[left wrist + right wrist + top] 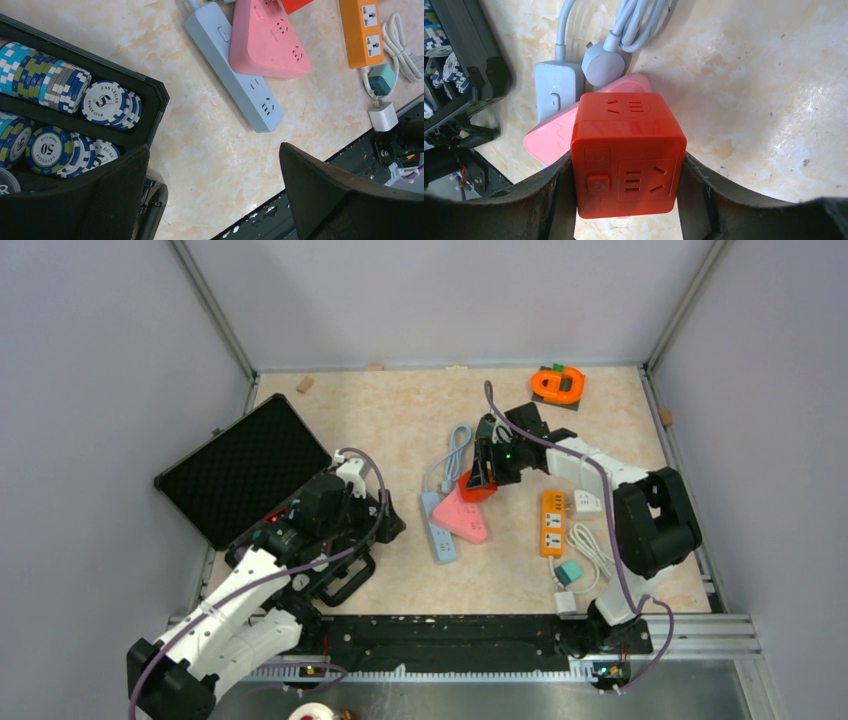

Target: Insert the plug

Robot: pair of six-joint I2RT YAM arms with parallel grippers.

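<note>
My right gripper (626, 172) is shut on a red cube socket (626, 150), pressing its two sides and holding it just above the pink triangular power strip (546, 137). In the top view, the cube (476, 486) and right gripper (482, 472) are mid-table. A grey round plug (603, 65) with its coiled cable lies on the table beyond the cube, next to the light-blue power strip (553, 85). My left gripper (214, 150) hangs open over bare tabletop, with nothing between its fingers. It is left of the blue strip (235, 65).
An open black case (240, 470) holding poker chips (105, 102) sits at the left. An orange power strip (552, 523), a teal adapter (382, 78), a white charger (383, 116) and a white cable lie at the right. An orange object (557, 385) sits at the back.
</note>
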